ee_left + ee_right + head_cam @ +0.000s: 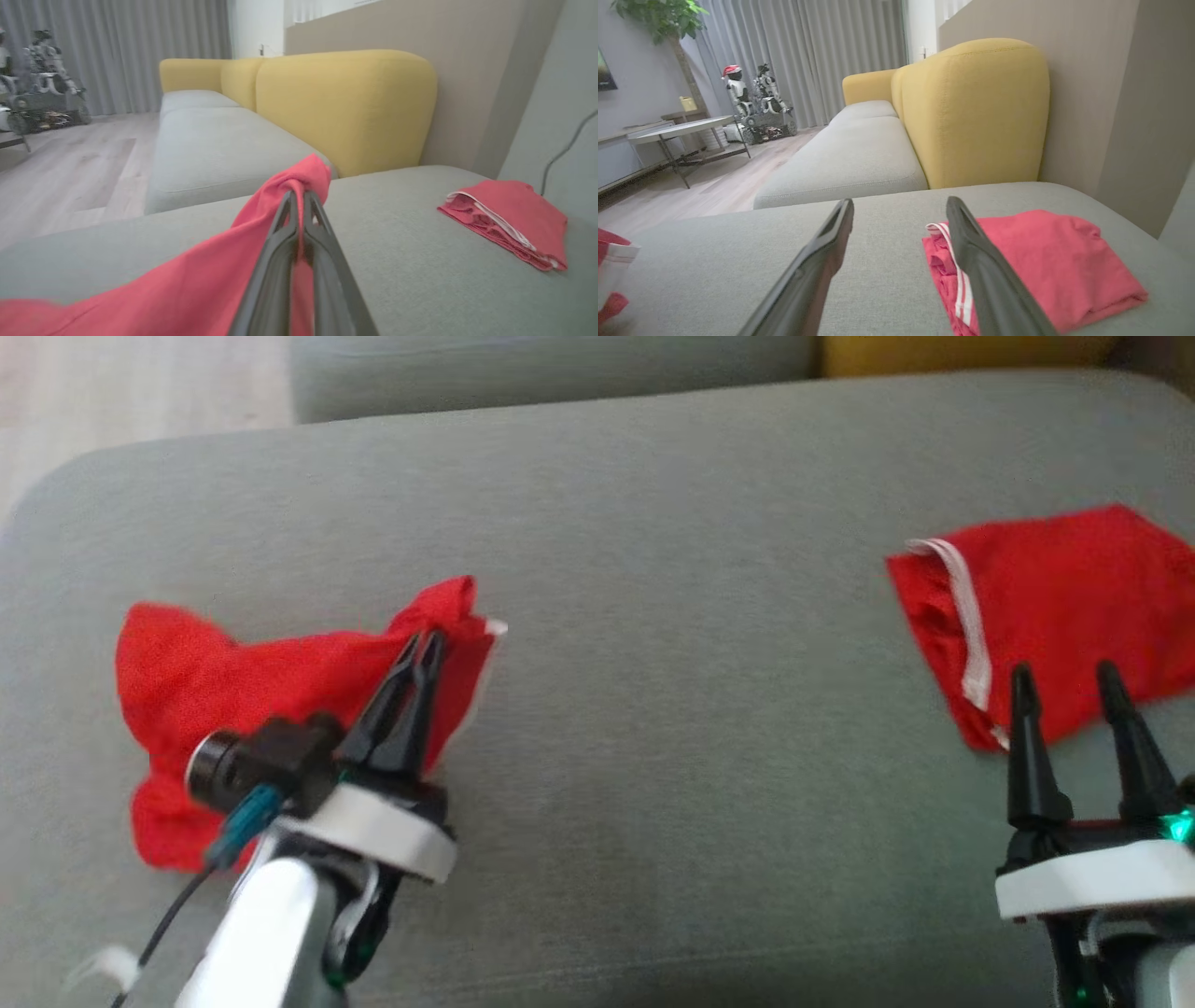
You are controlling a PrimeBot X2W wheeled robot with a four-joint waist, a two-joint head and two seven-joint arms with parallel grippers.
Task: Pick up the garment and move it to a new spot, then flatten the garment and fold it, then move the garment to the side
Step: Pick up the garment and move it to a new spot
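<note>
Fabric bunched at one corner sits pinched between the fingers of the left gripper (425, 646), which are closed tight on a raised fold of the crumpled red garment (205, 672). The rest of the cloth trails loose on the grey sofa seat (653, 523), well apart from the folded red garment (1074, 579) and to its left. Such a corner hold suits lifting and carrying the piece, so the pick-up step looks to be in hand. The right gripper (1064, 677) hovers at the near edge of the folded red garment, fingers spread wide and empty, probably held ready for a second corner. Along that folded piece runs white striped trim (971, 616); no brand, label or writing can be read.
</note>
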